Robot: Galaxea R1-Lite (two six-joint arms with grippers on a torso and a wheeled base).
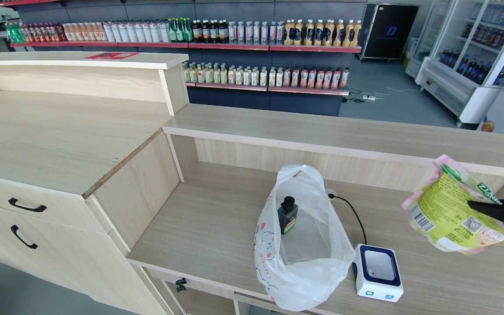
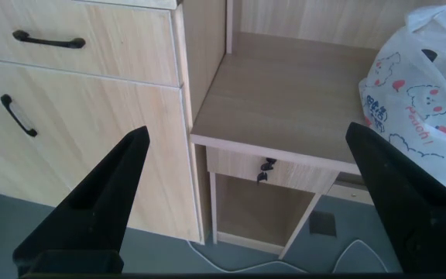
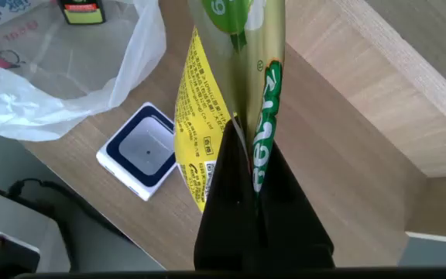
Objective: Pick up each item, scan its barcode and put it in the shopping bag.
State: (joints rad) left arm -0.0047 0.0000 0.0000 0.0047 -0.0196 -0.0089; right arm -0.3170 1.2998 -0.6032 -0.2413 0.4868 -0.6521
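The desk [image 1: 217,227] carries everything. On it, at about 6 o'clock in the head view, stands the white shopping bag [image 1: 304,262], its mouth open. The yellow-green pouch [image 1: 449,210] hangs in the air at 3 o'clock, above the desk and well apart from the bag. It is pinched flat in the right gripper [image 1: 475,204], whose fingers are pressed together on its right edge. The scanner [image 1: 378,272] sits just beside the bag, at the bag's 4 o'clock. A small dark bottle [image 1: 287,214] stands upright inside the bag.

By my reading, one item is done, the bottle being bagged already. The pouch is lifted but not yet over the scanner's window, so its scan and its drop into the bag seem to remain; whether it has beeped I cannot tell.

The head view shows the barcode on the pouch's 8 o'clock corner. The right wrist view has the pouch [image 3: 231,93] edge-on in the right gripper [image 3: 242,155], with the scanner [image 3: 144,151] to its left. The left wrist view shows the left gripper [image 2: 248,130] with fingers wide apart and holding nothing, low before the desk's front, near the bag [image 2: 416,85].
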